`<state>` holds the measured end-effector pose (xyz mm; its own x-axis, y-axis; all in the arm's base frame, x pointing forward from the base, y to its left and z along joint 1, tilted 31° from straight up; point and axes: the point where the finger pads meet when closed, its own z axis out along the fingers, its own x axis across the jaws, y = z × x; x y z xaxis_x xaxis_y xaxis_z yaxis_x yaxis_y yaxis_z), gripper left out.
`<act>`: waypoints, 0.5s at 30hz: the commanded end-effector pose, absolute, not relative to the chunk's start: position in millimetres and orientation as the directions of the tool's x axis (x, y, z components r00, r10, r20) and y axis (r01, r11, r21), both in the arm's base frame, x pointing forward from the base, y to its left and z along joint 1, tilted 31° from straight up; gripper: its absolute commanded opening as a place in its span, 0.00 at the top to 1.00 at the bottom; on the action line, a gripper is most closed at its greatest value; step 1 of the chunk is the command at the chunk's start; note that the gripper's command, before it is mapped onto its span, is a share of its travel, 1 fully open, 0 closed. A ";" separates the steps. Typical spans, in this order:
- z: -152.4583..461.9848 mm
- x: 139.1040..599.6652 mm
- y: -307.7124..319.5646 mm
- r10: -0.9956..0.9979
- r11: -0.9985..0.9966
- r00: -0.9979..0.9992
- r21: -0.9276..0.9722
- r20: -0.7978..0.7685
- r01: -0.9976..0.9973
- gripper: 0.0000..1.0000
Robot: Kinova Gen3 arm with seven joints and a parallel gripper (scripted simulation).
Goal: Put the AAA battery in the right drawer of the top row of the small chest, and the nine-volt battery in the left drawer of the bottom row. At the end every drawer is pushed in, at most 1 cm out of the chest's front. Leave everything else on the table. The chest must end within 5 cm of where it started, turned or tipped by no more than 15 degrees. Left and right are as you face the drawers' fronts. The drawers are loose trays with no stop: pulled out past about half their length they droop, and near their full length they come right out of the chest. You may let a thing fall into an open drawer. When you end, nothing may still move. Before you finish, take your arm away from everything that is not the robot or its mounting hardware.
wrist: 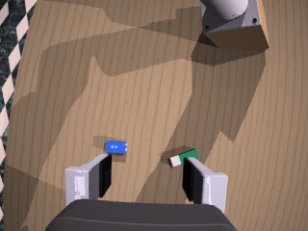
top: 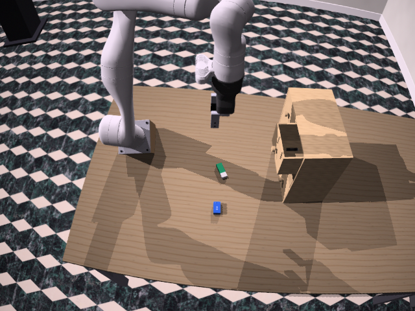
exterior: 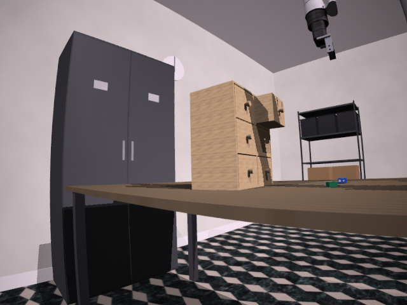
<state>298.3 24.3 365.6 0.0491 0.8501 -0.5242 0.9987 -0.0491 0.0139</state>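
The chest point(top: 330, 167) point(exterior: 213, 138) stands upright, fronts toward the arm. Its top-right drawer point(top: 290, 166) point(exterior: 265, 108) is pulled well out and looks level; a small dark thing point(top: 292, 149) lies inside, apparently the AAA battery. The bottom-left drawer point(exterior: 243, 172) and the other visible fronts look shut. A blue block point(top: 216, 207) point(exterior: 342, 180) point(wrist: 115, 146) with two small studs on one end, apparently the nine-volt battery, lies on the table. My gripper point(top: 213, 112) point(exterior: 331, 54) point(wrist: 146, 171) is open and empty, high above the table, in front of the chest and away from the blue block.
A green block with a whitish end point(top: 220, 168) point(exterior: 331, 183) point(wrist: 188, 155) lies on the table point(top: 187, 241) between the blue block and the gripper's side. The arm's base point(top: 142, 140) point(wrist: 260, 29) stands at the table's far left in the top view. The open drawer juts out toward the arm.
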 end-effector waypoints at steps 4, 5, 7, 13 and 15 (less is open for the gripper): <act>366.2 296.9 33.9 0.853 -0.019 0.025 0.017 -0.521 1.000 0.00; 366.2 296.9 33.9 0.853 -0.019 0.025 0.017 -0.521 1.000 0.00; 366.1 297.0 33.9 0.853 -0.019 0.025 0.017 -0.521 1.000 0.00; 365.5 297.4 33.6 0.853 -0.016 0.025 0.022 -0.521 1.000 0.00; 365.2 297.7 33.4 0.853 -0.014 0.025 0.025 -0.521 1.000 0.00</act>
<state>297.8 32.9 365.3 0.0263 0.8529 -0.5214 0.9996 -0.0169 0.0228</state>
